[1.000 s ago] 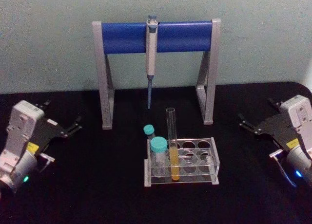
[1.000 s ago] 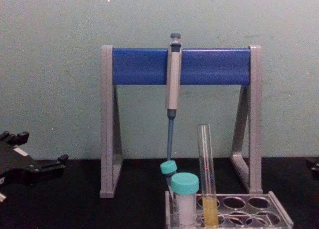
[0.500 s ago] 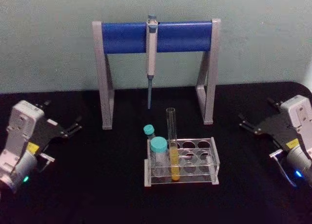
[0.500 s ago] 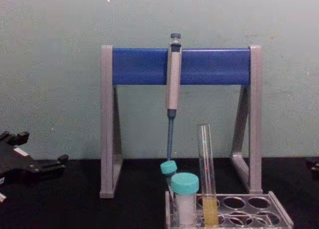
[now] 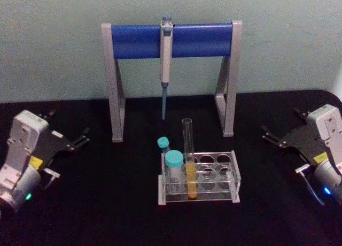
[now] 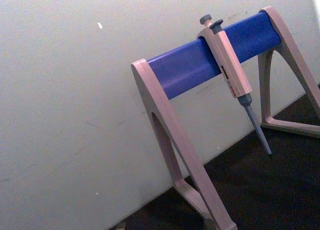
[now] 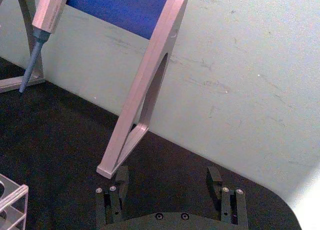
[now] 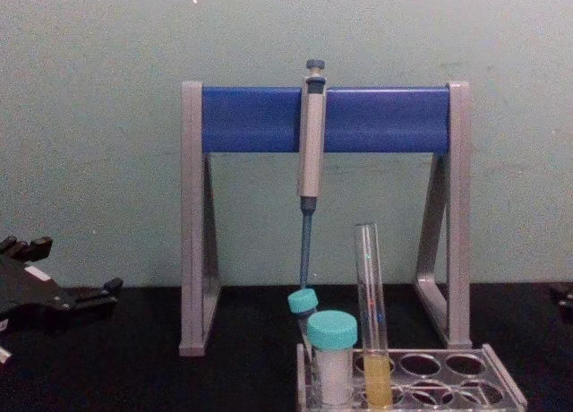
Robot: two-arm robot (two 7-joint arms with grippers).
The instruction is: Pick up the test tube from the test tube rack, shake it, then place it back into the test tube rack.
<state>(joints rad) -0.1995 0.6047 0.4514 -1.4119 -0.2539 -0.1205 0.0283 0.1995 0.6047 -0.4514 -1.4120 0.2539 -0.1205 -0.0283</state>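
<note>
The test tube (image 5: pixel 188 150), a tall clear uncapped tube with yellow liquid in its lower part, stands upright in the front row of the test tube rack (image 5: pixel 224 176), a low clear plastic rack at the table's middle. The chest view shows the test tube (image 8: pixel 371 313) rising from the rack (image 8: pixel 457 385). My left gripper (image 5: pixel 68 124) rests open at the far left of the table, well away from the rack, and is seen from the chest as the left gripper (image 8: pixel 70 273). My right gripper (image 5: pixel 280 122) rests at the far right. Its two fingers stand wide apart around the right gripper (image 7: pixel 167 187), holding nothing.
A grey-and-blue pipette stand (image 5: pixel 171 40) with a hanging pipette (image 5: pixel 165 59) stands behind the rack. A short teal-capped vial (image 5: pixel 173 168) and a small tilted teal-capped tube (image 5: pixel 163 145) sit in the rack left of the test tube. Black tabletop surrounds the rack; a pale wall is behind.
</note>
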